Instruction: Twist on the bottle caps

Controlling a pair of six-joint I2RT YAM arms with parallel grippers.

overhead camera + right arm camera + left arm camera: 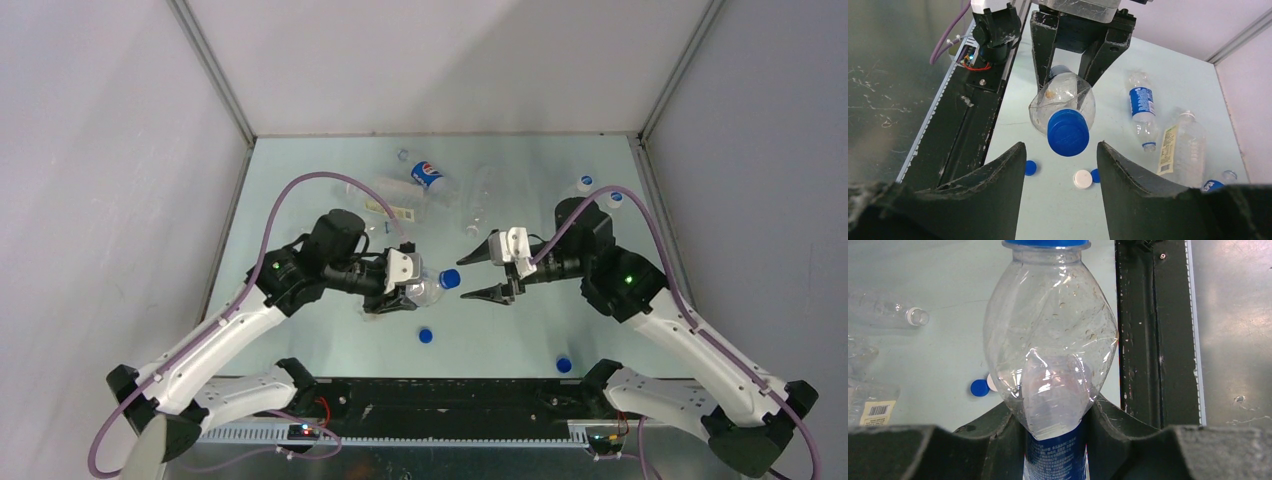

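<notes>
My left gripper [398,290] is shut on a clear bottle [425,290] with a blue label, holding it off the table with its neck pointing right. A blue cap [450,278] sits on its mouth. In the left wrist view the bottle [1050,330] rises from between the fingers [988,440], with the cap [1045,243] at the top edge. My right gripper [465,278] faces the cap end-on and is open. In the right wrist view the cap [1068,132] lies just beyond my right gripper [1060,145], with a gap on each side.
Loose blue caps [426,335] [564,365] lie near the front of the table, and a white cap [1082,178] lies under the held bottle. Several other bottles lie at the back [427,175] [480,195] and right [585,190]. A black rail [440,400] runs along the near edge.
</notes>
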